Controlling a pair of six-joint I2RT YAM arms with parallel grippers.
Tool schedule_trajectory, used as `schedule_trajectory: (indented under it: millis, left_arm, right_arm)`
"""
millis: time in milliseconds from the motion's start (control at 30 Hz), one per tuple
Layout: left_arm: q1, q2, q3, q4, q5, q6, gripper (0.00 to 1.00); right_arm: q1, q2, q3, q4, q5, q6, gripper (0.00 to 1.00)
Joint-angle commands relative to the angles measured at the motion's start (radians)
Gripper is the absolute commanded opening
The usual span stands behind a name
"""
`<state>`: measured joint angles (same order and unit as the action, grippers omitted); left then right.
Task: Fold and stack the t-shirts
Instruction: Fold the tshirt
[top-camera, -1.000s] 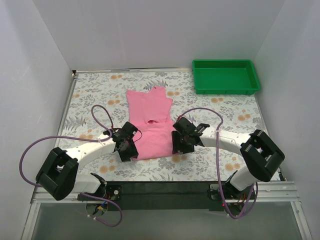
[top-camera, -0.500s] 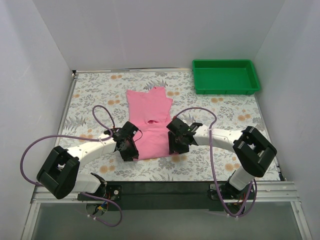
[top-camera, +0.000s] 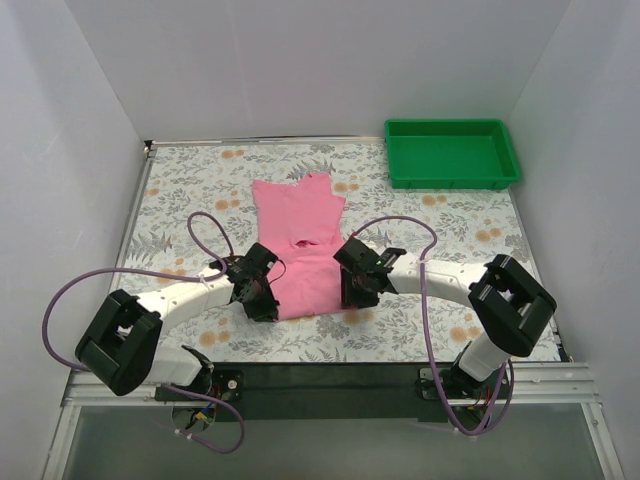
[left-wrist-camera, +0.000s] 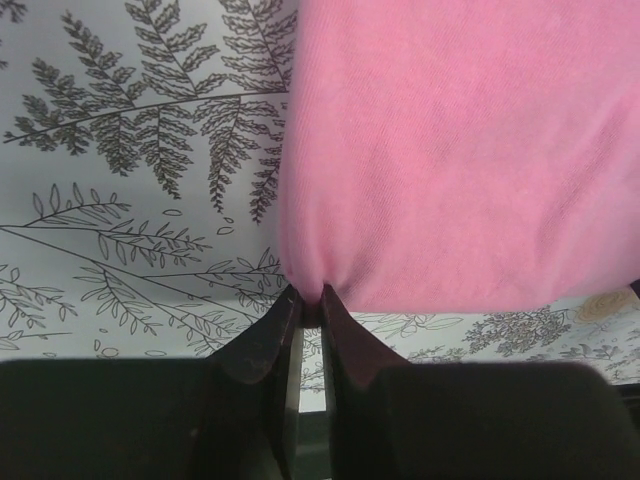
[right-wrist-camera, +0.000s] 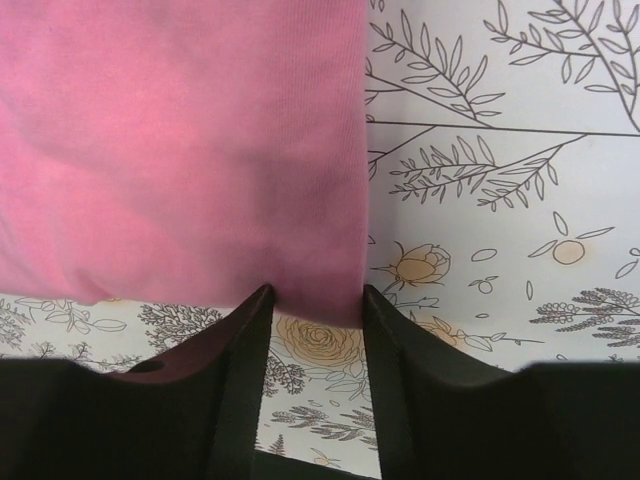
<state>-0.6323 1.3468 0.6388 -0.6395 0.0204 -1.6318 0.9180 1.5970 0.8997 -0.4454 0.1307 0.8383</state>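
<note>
Pink short-sleeved t-shirt (top-camera: 300, 212) of thin soft fabric, no print, lies flat on the worktop (top-camera: 200, 180), which is covered w/ a white cloth printed w/ grey ferns and orange flowers. The t-shirt is around the middle of the worktop, a little toward the left edge. Its long side goes from the far half down toward the near edge. Across its middle there is a small dark gap, where one layer of fabric seems to lie over another. The near part looks doubled.

Left gripper (top-camera: 268, 308) is at the near-left corner of the t-shirt. In the left wrist view its two black fingers (left-wrist-camera: 255, 350) are almost pressed together, and the corner of the pink fabric (left-wrist-camera: 460, 150) is pinched between the tips (left-wrist-camera: 310, 295). The cloth puckers a bit there.

Right gripper (top-camera: 350, 298) is at the near-right corner. In the right wrist view its fingers (right-wrist-camera: 240, 360) stand apart, approx. one on each side of the corner. The hem of the t-shirt (right-wrist-camera: 180, 150) lies in the gap (right-wrist-camera: 313, 295) and is not squeezed.

Green rectangular plastic tray (top-camera: 450, 181) stands at the far-right corner of the worktop, well apart from the t-shirt and both arms. A purple cable (top-camera: 60, 300) loops beside the left arm.
</note>
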Motion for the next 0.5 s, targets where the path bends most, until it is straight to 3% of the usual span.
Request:
schedule_trajectory:
  millis: [0,133,267,467]
  left_arm:
    - [-0.014,0.075,-0.076,0.027,-0.025,0.004,0.11]
    - [-0.014,0.075,-0.071,0.021,-0.025,0.01,0.0]
    - [-0.014,0.101,-0.035,-0.023,-0.022,0.044,0.0]
    - [-0.014,0.094,0.117,-0.181,-0.022,0.136,0.0]
  right_arm:
    - [0.013,0.053,-0.055,-0.108,0.014,0.007,0.39]
    - [0.013,0.069,-0.039,-0.11,0.007,-0.014,0.26]
    - [0.012,0.037,-0.028,-0.122,0.02,-0.057,0.04]
    - [0.002,-0.041,0.051,-0.208,0.026,-0.183,0.01]
